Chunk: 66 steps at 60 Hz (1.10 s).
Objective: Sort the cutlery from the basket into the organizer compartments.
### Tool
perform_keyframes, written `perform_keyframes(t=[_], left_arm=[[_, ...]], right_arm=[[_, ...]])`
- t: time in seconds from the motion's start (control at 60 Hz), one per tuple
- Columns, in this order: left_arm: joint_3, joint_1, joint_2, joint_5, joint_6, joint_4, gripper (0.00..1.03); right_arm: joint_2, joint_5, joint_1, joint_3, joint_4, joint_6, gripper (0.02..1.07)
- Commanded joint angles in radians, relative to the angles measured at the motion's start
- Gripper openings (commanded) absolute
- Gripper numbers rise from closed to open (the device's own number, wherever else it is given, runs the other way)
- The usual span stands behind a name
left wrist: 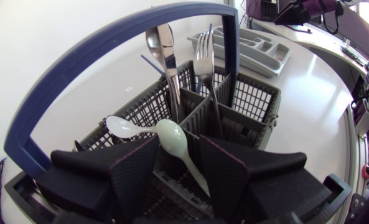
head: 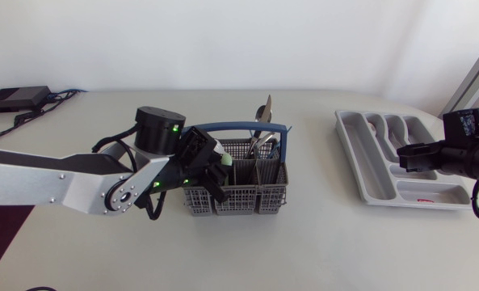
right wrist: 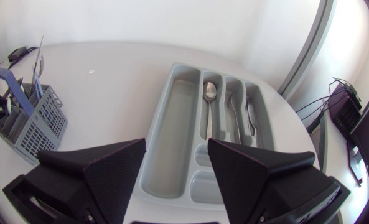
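The left gripper (left wrist: pixel 179 146) is seen low over the near end of the basket (head: pixel 241 196). It appears to be open at a pale plastic spoon (left wrist: pixel 172 138), which is not yet pinched between the two wedge fingers. This spoon is judged to be very light, smooth and somewhat bendy, so only gentle pressure is called for. If held close to the bowl, the piece may be expected to pivot or slip if it is swung quickly. A second white spoon (left wrist: pixel 121 126) is seen just beside it, lying across the basket's grid wall. Further along, under the blue handle (head: pixel 237 125), a metal spoon (left wrist: pixel 161 46) and a metal fork (left wrist: pixel 203 59) stand upright in the far compartments. These are judged heavier, stiff and slick. They would best be taken on the bare shaft just below the head, where they rise clear of the basket wall. Well apart to the right lies the organizer (head: pixel 354 153). A metal spoon (right wrist: pixel 209 93) is already laid in one narrow slot, and other metal pieces lie in the slots beside it. The right gripper (right wrist: pixel 177 149) is held above the organizer with its fingers spread wide and nothing between them.
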Motion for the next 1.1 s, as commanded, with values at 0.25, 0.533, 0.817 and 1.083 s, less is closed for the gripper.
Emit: perform_keyframes(t=[0.25, 0.533, 0.817, 1.083], left_arm=[[0.053, -0.018, 0.047, 0.039, -0.018, -0.002, 0.46], [0.063, -0.024, 0.074, 0.006, -0.002, 0.04, 0.46], [0.069, -0.022, 0.048, 0.119, -0.019, -0.002, 0.46], [0.079, -0.024, 0.053, 0.145, -0.019, -0.002, 0.38]], right_arm=[[0.011, -0.003, 0.0, -0.036, 0.019, 0.003, 0.75], [0.008, -0.003, 0.0, -0.042, 0.019, 0.003, 0.75], [0.011, -0.003, 0.0, -0.052, 0.033, 0.003, 0.75], [0.012, -0.003, 0.0, -0.058, 0.042, 0.003, 0.75]])
